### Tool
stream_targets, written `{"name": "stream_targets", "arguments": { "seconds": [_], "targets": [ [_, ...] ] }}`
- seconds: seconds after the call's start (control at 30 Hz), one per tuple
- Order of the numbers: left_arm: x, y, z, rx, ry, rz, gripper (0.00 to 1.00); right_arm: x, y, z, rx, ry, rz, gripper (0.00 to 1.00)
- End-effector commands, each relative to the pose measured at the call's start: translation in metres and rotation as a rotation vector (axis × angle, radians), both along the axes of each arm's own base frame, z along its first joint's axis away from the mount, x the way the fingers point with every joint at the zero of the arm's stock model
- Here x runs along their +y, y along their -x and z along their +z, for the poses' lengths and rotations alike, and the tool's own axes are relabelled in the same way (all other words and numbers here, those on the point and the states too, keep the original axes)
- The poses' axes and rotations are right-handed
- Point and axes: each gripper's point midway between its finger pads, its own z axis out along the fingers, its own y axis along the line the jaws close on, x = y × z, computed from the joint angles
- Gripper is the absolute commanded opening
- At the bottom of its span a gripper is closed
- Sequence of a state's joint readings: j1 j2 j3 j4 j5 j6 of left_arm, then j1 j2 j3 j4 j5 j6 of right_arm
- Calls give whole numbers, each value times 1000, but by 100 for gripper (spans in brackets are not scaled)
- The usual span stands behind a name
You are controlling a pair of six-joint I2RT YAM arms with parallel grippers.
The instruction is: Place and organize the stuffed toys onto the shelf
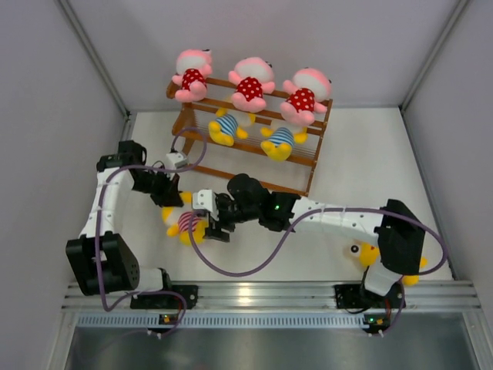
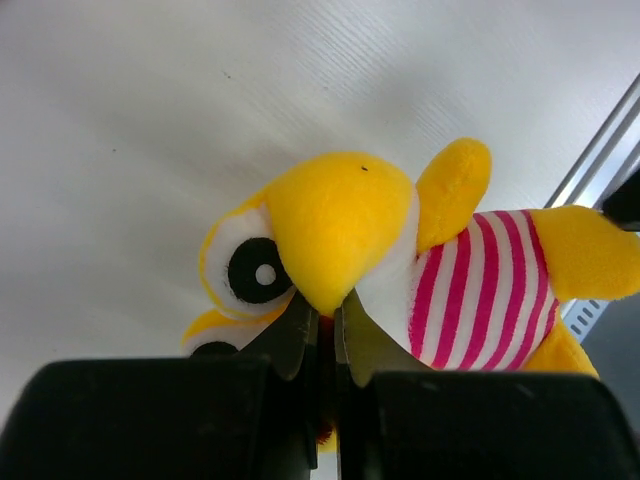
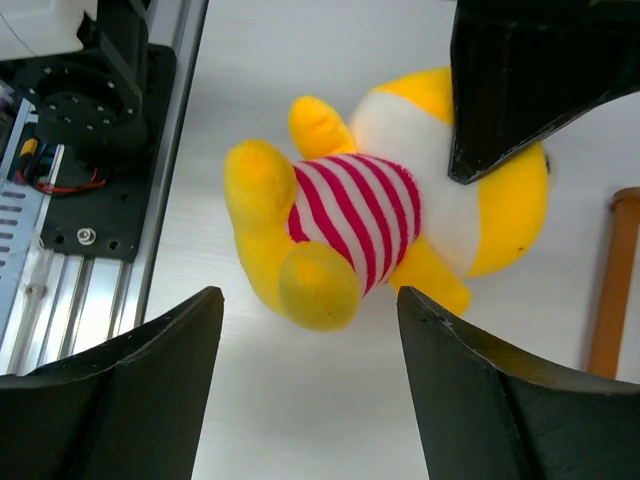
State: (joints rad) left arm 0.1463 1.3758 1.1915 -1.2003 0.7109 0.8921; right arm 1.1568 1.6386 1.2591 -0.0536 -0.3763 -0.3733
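A yellow stuffed toy in a red-white striped outfit (image 1: 187, 223) is held above the white table in front of the shelf (image 1: 300, 158). My left gripper (image 2: 325, 300) is shut on this toy's yellow beak (image 2: 340, 220). My right gripper (image 3: 310, 295) stands open just short of the toy's feet (image 3: 318, 285), without touching it. In the top view the left gripper (image 1: 171, 202) is at the toy's head and the right gripper (image 1: 209, 223) at its right. Three pink toys (image 1: 251, 86) sit on the top tier. Two yellow blue-striped toys (image 1: 225, 127) sit on the middle tier.
Another yellow toy (image 1: 368, 253) lies by the right arm's base, partly hidden behind it. A metal rail (image 1: 269, 293) runs along the near table edge. White walls close in both sides and the back. A shelf post (image 3: 610, 280) shows at the right wrist view's edge.
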Motion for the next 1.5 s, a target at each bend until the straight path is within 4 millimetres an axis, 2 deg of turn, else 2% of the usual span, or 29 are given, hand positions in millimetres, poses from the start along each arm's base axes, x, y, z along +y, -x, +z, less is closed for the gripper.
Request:
{"name": "stream_targets", "arguments": {
  "seconds": [0.0,0.03,0.1,0.17,0.23,0.27,0.3,0.37,0.4,0.43,0.47,0.5,0.53,0.57,0.6,0.67,0.73,0.77,0.8,0.93,1.13,1.17,1.33,1.47],
  "targets": [
    [-12,10,20,-6,63,-21,0,14,7,10,6,-24,54,71],
    [-13,10,20,-7,64,-25,0,18,5,-1,10,0,46,71],
    [-14,11,21,-1,71,-27,0,23,-1,-5,3,15,19,71],
    [-16,11,23,-1,83,-29,0,28,-12,-17,-14,46,-43,70],
    [-19,12,27,0,103,-32,0,30,-17,-22,-16,53,-71,65],
    [-20,11,27,3,110,-32,0,33,-18,-25,-7,49,-80,60],
    [-20,11,27,6,111,-33,0,34,-18,-26,-3,48,-82,46],
    [-20,11,27,10,109,-29,0,36,-16,-29,13,49,-83,28],
    [-20,10,26,15,106,-28,0,36,-17,-27,15,48,-85,7],
    [-19,9,25,24,97,-20,4,35,-18,-26,13,46,-95,0],
    [-15,7,23,35,74,-5,15,32,-18,-27,18,50,-110,0],
    [-10,5,20,49,50,11,45,27,-24,-30,8,65,-147,0],
    [-6,2,22,47,25,28,56,22,-28,-28,-3,65,-174,0],
    [1,-1,21,60,-16,59,62,16,-31,-35,1,83,-209,0],
    [7,-8,26,49,-29,82,72,9,-43,-38,-16,90,-279,0],
    [16,-16,34,46,-36,142,84,-6,-55,-49,5,105,-367,0],
    [34,-29,45,17,-48,214,86,-16,-76,-47,-7,74,-465,0],
    [42,-33,48,17,-50,248,86,-23,-80,-56,-5,86,-493,0],
    [53,-37,49,16,-56,287,86,-27,-88,-56,-26,81,-535,0],
    [72,-43,50,15,-77,340,86,-31,-118,-62,-89,74,-633,0],
    [73,-32,41,22,-95,319,87,-32,-164,-39,-168,-19,-786,0],
    [73,-31,40,19,-100,311,87,-30,-170,-30,-166,-68,-810,0],
    [75,-31,36,25,-105,304,87,-35,-206,-32,-171,-107,-911,0],
    [75,-32,34,32,-97,303,87,-32,-226,-34,-184,-148,-936,0]
  ]
}}
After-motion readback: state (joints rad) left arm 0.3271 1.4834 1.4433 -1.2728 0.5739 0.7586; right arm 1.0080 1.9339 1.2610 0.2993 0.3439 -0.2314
